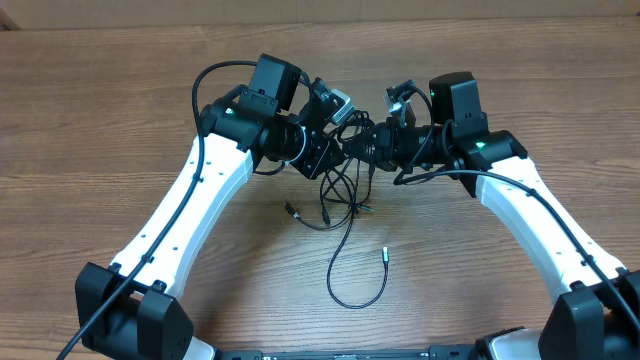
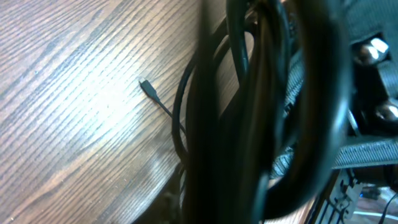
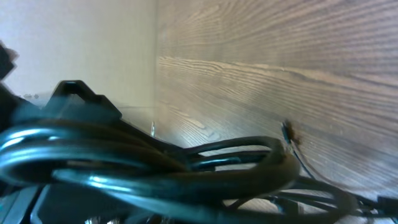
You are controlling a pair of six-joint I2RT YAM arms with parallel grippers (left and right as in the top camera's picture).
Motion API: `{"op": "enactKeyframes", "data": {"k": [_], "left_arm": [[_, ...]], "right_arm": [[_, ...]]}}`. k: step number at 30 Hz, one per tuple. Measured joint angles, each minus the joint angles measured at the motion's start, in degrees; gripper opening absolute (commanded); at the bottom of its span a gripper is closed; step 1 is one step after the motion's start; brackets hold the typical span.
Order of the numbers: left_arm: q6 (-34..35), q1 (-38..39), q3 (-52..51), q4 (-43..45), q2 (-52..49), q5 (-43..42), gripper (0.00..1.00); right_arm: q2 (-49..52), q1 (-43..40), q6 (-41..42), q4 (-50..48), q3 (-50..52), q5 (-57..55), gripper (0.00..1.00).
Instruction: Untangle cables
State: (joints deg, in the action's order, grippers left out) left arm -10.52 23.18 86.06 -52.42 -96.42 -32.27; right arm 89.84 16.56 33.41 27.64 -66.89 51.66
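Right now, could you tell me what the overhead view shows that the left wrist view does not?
Only overhead: the left arm and right arm meeting above the cables, with one loose loop ending in a silver-tipped plug. Only left wrist: a blurred close-up of dark cords filling the right half. Both: the wooden table and thin black cable lying on it.

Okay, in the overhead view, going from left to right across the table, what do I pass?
left arm → loose black plug end → tangled cables → silver-tipped plug end → right arm
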Motion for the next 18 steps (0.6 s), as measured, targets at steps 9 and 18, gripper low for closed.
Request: {"op": "enactKeyframes", "data": {"k": [9,18], "left_arm": [[0.1,0.0,-0.2,-0.2,0.0,0.2,0.04],[0.1,0.0,-0.2,-2.5,0.0,2.0,0.04]], "right_arm": [[0.0,0.0,-0.2,3.1,0.0,0.4,0.04],[0.0,0.0,-1.8,5.9,0.0,-4.3,0.13]]}}
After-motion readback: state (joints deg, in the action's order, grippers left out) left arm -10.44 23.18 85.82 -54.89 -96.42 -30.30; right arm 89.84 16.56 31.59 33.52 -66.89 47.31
